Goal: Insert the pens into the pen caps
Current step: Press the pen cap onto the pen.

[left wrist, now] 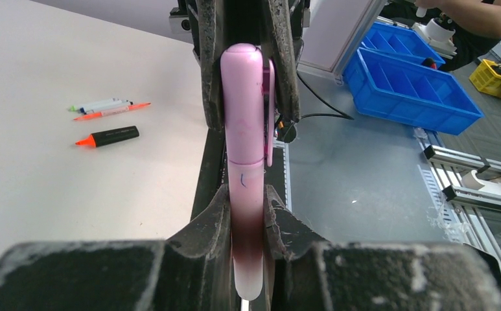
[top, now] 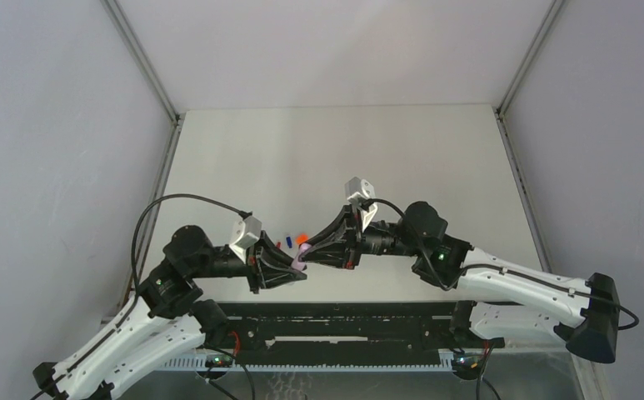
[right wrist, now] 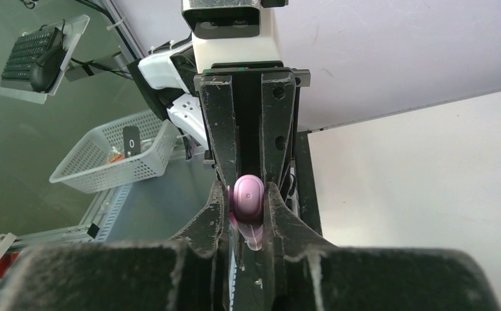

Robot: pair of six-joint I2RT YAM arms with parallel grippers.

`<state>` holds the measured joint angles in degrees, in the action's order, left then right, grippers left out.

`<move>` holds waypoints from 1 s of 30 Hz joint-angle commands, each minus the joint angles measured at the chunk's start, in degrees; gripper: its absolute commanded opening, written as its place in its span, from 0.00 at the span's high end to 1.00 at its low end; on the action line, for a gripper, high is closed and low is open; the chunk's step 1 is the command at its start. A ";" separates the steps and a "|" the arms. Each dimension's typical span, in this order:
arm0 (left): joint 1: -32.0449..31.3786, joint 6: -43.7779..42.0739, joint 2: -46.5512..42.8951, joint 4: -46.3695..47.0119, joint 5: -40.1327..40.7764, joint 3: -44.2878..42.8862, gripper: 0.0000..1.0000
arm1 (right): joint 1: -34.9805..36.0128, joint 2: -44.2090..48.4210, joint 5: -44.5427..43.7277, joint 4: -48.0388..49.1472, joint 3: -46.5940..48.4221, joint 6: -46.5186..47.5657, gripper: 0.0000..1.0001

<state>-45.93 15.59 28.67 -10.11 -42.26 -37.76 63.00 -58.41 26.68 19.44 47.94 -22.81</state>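
Observation:
A lilac-pink highlighter (left wrist: 246,214) is held steeply tilted, cap end up, between both grippers near the table's front edge (top: 302,254). My left gripper (left wrist: 247,197) is shut on its pale barrel. The lilac cap (left wrist: 242,97) sits on the barrel's far end, and my right gripper (right wrist: 247,194) is shut on that cap (right wrist: 249,193). The right gripper's fingers (left wrist: 285,65) flank the cap in the left wrist view. A stubby black orange-tipped highlighter (left wrist: 108,136) and thin pens (left wrist: 105,107) lie on the table to the right. Small orange, blue and red bits (top: 290,240) show just behind the grippers.
The table's front edge and a black rail (top: 343,321) lie right below the grippers. Off the table are blue bins (left wrist: 416,78), a white mesh basket (right wrist: 111,155) and a keyboard (right wrist: 37,55). White walls (top: 52,167) enclose the table on three sides.

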 commanded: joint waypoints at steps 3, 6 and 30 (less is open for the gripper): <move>-0.03 1.17 -2.31 7.02 0.23 -3.93 1.00 | 1.73 -2.89 2.33 0.01 -2.62 -3.74 1.00; -0.03 2.23 -3.10 9.37 1.01 -4.61 1.00 | 2.56 -4.64 4.52 0.51 -4.26 -5.76 1.00; 0.14 3.04 -4.63 14.77 6.41 -9.30 1.00 | 9.91 -14.53 10.41 -6.21 -11.02 -9.91 1.00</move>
<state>-46.52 20.25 24.93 -19.35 -44.88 -37.78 67.57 -66.26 28.08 33.50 42.85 -30.41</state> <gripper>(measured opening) 0.212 0.153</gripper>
